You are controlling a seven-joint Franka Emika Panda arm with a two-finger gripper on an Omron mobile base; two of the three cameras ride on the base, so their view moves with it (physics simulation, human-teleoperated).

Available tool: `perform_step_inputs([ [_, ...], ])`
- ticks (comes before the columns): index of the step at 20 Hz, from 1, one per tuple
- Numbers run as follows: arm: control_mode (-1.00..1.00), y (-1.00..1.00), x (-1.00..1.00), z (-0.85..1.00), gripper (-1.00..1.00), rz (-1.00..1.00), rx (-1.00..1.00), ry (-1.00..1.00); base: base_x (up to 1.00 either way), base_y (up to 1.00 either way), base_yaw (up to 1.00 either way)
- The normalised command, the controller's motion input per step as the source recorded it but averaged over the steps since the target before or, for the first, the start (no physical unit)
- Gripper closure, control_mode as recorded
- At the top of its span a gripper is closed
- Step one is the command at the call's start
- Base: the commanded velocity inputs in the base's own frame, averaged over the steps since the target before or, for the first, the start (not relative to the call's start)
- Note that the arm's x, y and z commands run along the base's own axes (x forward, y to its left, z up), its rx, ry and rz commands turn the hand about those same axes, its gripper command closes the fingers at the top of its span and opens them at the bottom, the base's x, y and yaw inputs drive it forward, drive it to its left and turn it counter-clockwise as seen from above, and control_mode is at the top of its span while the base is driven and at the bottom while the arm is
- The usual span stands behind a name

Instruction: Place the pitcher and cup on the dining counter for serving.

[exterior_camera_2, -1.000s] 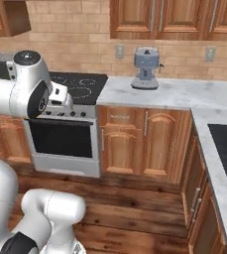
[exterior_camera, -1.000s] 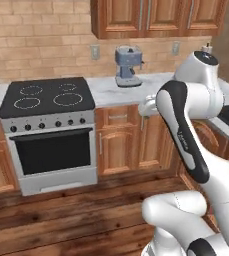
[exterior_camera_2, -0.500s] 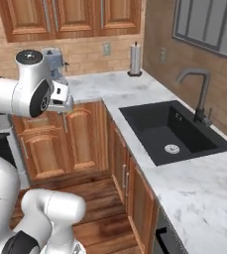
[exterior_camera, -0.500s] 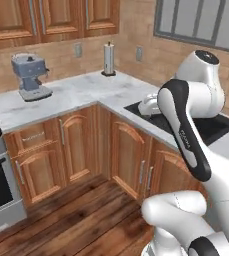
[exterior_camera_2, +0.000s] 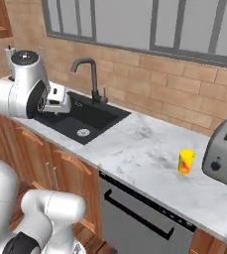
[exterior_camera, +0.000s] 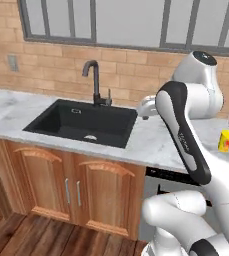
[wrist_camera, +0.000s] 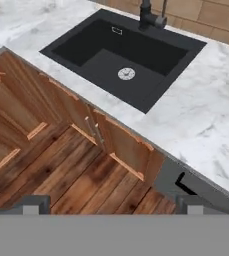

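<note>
The end effector [wrist_camera: 111,205] is wide apart and holds nothing, up above the wooden floor by the black sink [wrist_camera: 121,60]. The small yellow cup [exterior_camera_2: 186,161] stands on the marble surface [exterior_camera_2: 144,154] beside the grey toaster [exterior_camera_2: 226,154]. I think reaching the cup comes next.

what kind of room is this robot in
A home kitchen, by the look of it: a black sink with a dark tap set in a marble counter, a grey toaster, and wooden cabinet doors below.
</note>
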Motion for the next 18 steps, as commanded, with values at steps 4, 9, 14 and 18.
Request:
perform_step_inputs([
  [4, 1.00, 0.00, 0.00, 0.00, -1.00, 0.00, 0.00, 0.00, 0.00, 0.00, -0.98],
  [9, 1.00, 0.00, 0.00, 0.00, -1.00, 0.00, 0.00, 0.00, 0.00, -0.28, -0.89],
  [14, 1.00, 0.00, 0.00, 0.00, -1.00, 0.00, 0.00, 0.00, 0.39, -0.16, -0.52],
  [18, 1.00, 0.00, 0.00, 0.00, -1.00, 0.00, 0.00, 0.00, 0.68, 0.00, -0.15],
])
